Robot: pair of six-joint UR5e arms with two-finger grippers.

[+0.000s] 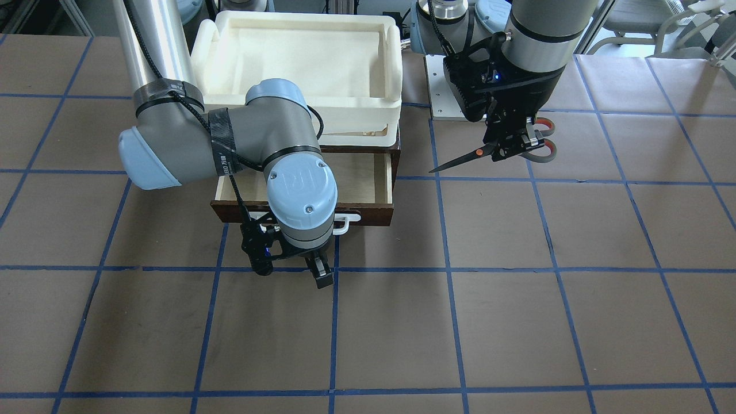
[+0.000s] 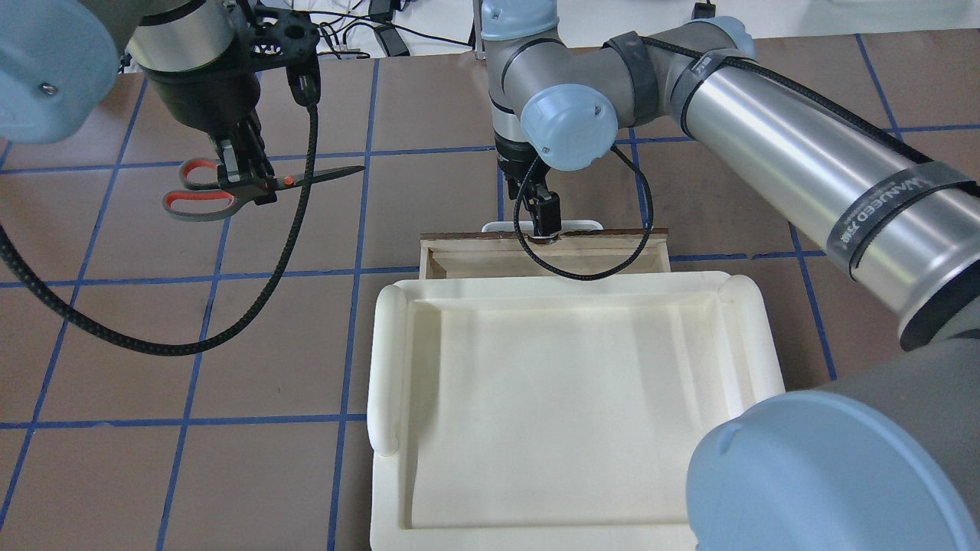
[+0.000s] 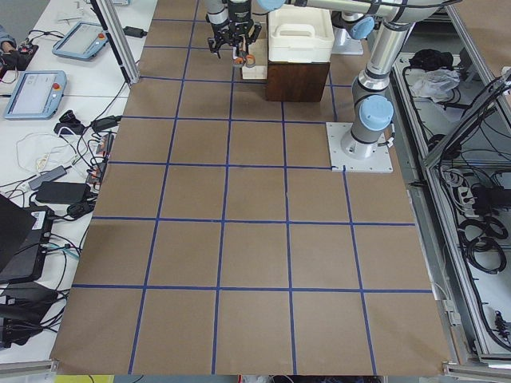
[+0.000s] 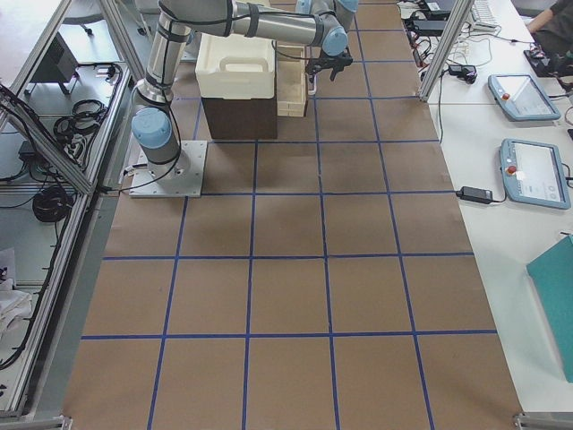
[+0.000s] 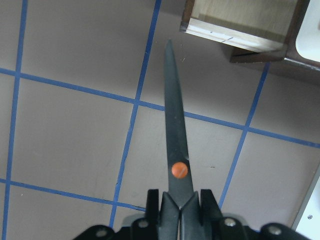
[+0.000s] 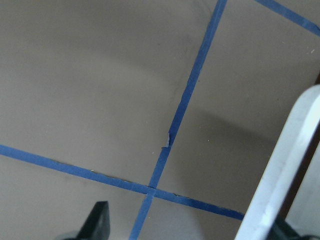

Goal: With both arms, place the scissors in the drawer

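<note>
The scissors have grey handles lined orange and dark blades. My left gripper is shut on them near the pivot and holds them above the table, to the side of the drawer. They also show in the overhead view and in the left wrist view, with the tips pointing toward the drawer's corner. The dark-brown drawer stands pulled out, its plywood inside bare. My right gripper is open, with one finger behind the white bar handle, which also shows in the right wrist view.
A white foam tray sits on top of the dark cabinet above the drawer. The left arm's base plate lies behind the scissors. Brown table with blue tape lines stretches around. Tablets and cables lie on side benches.
</note>
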